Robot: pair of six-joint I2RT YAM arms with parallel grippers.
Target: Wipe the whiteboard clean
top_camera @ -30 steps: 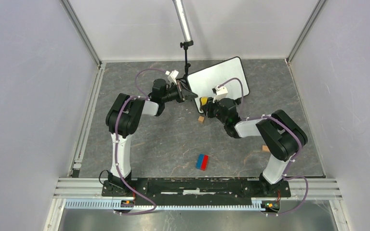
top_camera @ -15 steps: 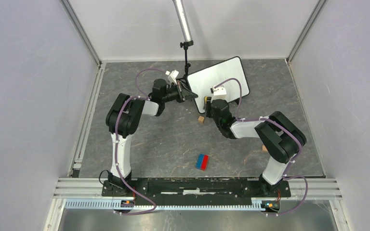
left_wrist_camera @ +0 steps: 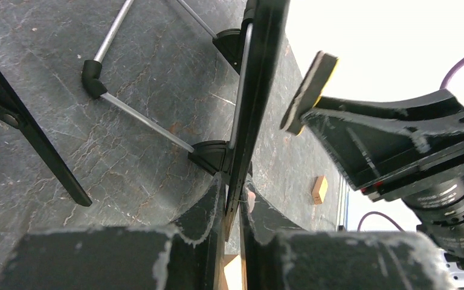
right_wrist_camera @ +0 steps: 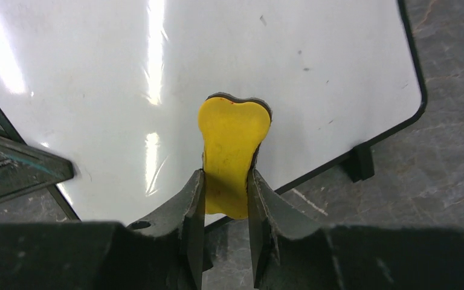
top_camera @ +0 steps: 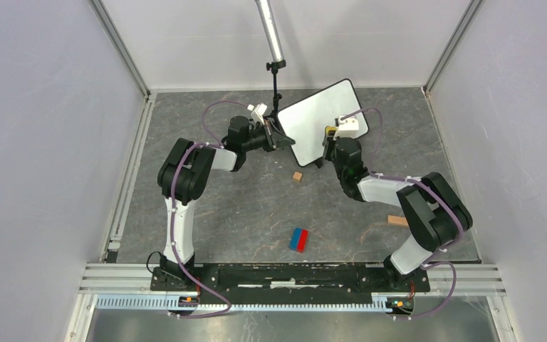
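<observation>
The whiteboard stands tilted at the back of the table, and its face is white with only faint specks. My left gripper is shut on the board's left edge; the thin black frame runs between its fingers. My right gripper is shut on a yellow eraser whose dark felt side is held just off the board's lower middle. The left wrist view shows the eraser edge-on beside the board. In the top view the right gripper is at the board's near edge.
A black tripod with a silver pole stands just left of the board, its legs close behind it. A small wooden block, a red and blue block and another wooden block lie on the grey table.
My right gripper has carried the eraser to the right along the board's near part. The left gripper has stayed where it was, but the board has shifted a little.
</observation>
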